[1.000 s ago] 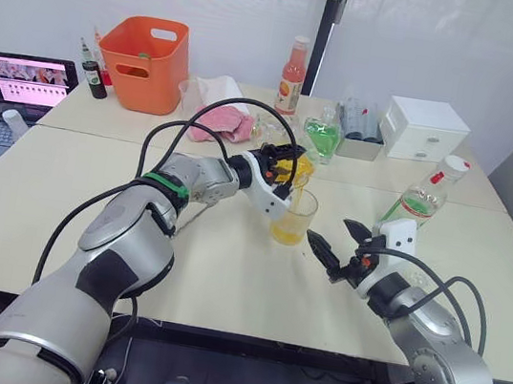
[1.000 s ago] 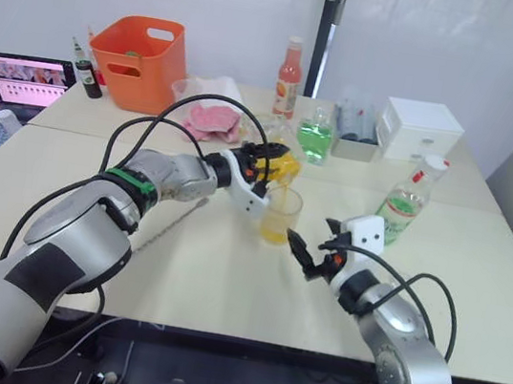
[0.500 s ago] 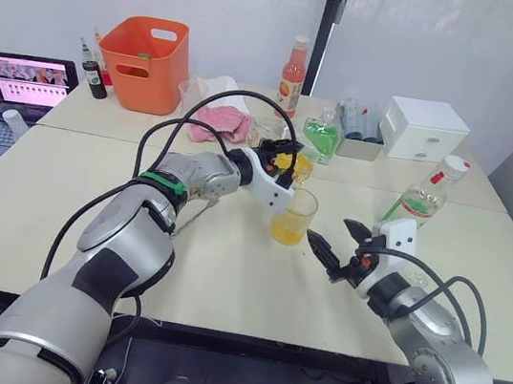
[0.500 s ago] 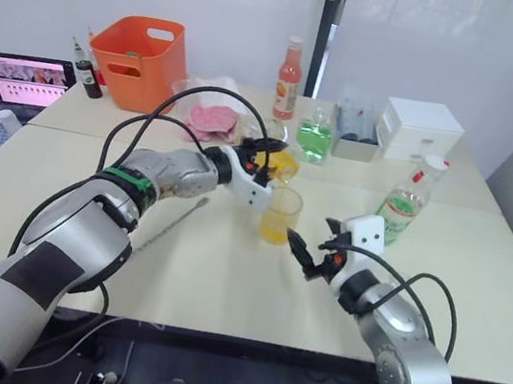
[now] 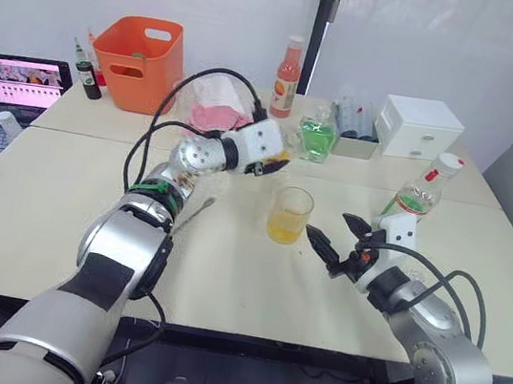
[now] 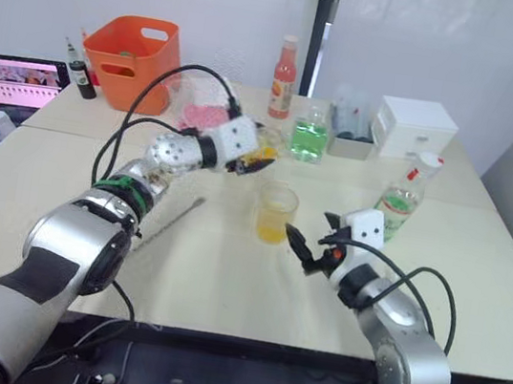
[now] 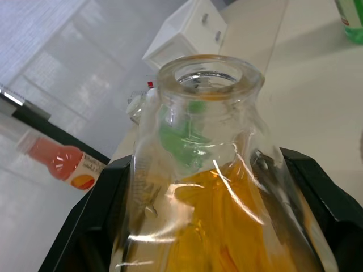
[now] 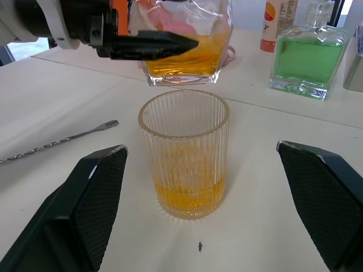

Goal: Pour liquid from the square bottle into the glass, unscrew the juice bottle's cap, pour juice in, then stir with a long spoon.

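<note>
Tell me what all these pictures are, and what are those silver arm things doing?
Those silver arms belong to a robot standing at a table. Two pictures come from cameras in its head, looking down over the arms. The other two come from small cameras on its wrists, so you see right along its black fingers.

The left hand is shut on the square bottle, which has orange-yellow liquid inside. The left wrist picture looks straight up that bottle's neck. The right hand is open and holds nothing; it sits near the glass, which has a little orange-yellow drink at the bottom.

Also on the table: the long spoon, the juice bottle with its white cap, a green square bottle, a tall pink-orange bottle, an orange basket, a white drawer box and a laptop.
</note>
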### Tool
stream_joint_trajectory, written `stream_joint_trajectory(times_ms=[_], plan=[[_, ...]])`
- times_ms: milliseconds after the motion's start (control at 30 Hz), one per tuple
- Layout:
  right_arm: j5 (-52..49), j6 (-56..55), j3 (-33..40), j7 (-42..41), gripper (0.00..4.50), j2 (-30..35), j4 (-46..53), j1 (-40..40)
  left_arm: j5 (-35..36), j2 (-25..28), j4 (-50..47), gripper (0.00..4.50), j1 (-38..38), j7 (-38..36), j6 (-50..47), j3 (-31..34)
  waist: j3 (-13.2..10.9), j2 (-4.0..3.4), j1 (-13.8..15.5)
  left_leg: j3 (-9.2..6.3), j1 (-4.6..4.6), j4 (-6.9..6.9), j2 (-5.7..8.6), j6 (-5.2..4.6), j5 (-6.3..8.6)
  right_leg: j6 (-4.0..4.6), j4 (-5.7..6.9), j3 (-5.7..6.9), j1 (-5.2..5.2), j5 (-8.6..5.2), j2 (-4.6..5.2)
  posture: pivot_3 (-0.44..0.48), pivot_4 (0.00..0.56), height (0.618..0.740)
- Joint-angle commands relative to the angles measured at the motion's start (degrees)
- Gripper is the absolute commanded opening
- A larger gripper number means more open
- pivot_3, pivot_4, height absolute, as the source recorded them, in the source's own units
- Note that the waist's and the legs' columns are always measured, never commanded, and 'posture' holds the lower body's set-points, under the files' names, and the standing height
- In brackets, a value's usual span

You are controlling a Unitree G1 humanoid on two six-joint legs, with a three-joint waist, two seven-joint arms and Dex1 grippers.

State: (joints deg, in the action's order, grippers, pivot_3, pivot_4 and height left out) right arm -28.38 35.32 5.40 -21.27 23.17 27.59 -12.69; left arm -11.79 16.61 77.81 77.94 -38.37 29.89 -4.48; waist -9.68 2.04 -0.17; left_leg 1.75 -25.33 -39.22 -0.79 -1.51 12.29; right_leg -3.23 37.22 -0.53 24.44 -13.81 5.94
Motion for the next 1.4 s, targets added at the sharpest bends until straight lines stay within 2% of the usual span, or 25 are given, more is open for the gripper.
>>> stream_joint_trajectory(times_ms=[33,167,300,500,700,867,1100,1400], plan=[[-1.0,0.0,1.8,-1.0,4.46,1.2,1.1,-1.0,7.9,3.4,-5.9,2.84,2.3,-4.2,-5.7,6.7,0.0,0.0,-0.3,-0.01,0.0,0.0,0.0,0.0,0.0,0.0,0.01,0.0,0.0,0.0,0.0,0.0,0.15,0.715],[-1.5,0.4,2.5,-2.3,4.46,2.6,0.6,-1.7,13.8,8.8,-10.5,2.84,-0.5,-7.7,-16.8,11.9,0.0,-0.01,-1.0,-0.04,0.0,0.0,-0.01,0.0,0.0,0.0,0.1,0.0,-0.01,0.0,-0.01,0.0,0.15,0.715],[-2.0,0.7,2.6,-4.0,4.46,3.9,0.0,-2.4,17.6,12.8,-22.5,2.84,-7.3,-6.5,-27.6,14.9,0.0,-0.01,-1.0,-0.14,0.04,0.0,-0.02,0.0,0.0,0.0,0.34,-0.01,0.03,0.0,-0.01,0.0,0.15,0.715],[-3.6,-0.2,3.9,-8.8,4.46,6.7,-1.9,-3.7,23.6,15.5,-51.8,2.84,-25.4,1.1,-45.4,21.1,0.0,0.0,-0.5,-0.49,0.03,-0.05,-0.02,0.0,0.0,0.01,0.39,-0.06,0.03,0.01,0.02,0.0,0.15,0.715],[-4.3,-1.1,7.1,-12.2,4.46,9.1,-4.3,-3.0,27.5,15.1,-68.3,2.84,-39.0,8.3,-52.2,26.9,0.0,0.01,0.1,-0.62,0.04,-0.09,-0.02,0.02,-0.01,0.02,0.43,-0.06,-0.02,0.01,0.04,0.0,0.15,0.715],[-5.3,-1.5,9.2,-14.8,4.46,11.2,-4.9,-1.3,29.1,14.3,-70.4,2.84,-43.3,11.0,-53.1,28.0,0.0,0.0,0.7,-0.63,0.07,-0.13,0.0,0.05,-0.03,0.02,0.43,-0.04,-0.08,0.01,0.04,0.0,0.15,0.715],[-8.3,-0.9,9.6,-20.7,4.46,14.5,-4.0,0.1,29.3,13.0,-67.0,2.84,-45.7,12.8,-51.6,27.4,0.0,0.01,0.8,-0.61,0.1,-0.23,-0.01,0.06,-0.03,0.03,0.41,-0.05,-0.11,0.01,0.01,0.0,0.15,0.715],[-10.0,-0.9,6.6,-28.5,4.46,18.1,-4.6,-0.5,29.1,11.4,-60.2,2.84,-46.1,12.2,-47.6,26.1,0.0,-0.02,0.8,-0.51,0.47,-0.26,-0.03,0.06,-0.03,0.05,0.31,-0.13,-0.34,0.0,0.02,0.0,0.15,0.715]])
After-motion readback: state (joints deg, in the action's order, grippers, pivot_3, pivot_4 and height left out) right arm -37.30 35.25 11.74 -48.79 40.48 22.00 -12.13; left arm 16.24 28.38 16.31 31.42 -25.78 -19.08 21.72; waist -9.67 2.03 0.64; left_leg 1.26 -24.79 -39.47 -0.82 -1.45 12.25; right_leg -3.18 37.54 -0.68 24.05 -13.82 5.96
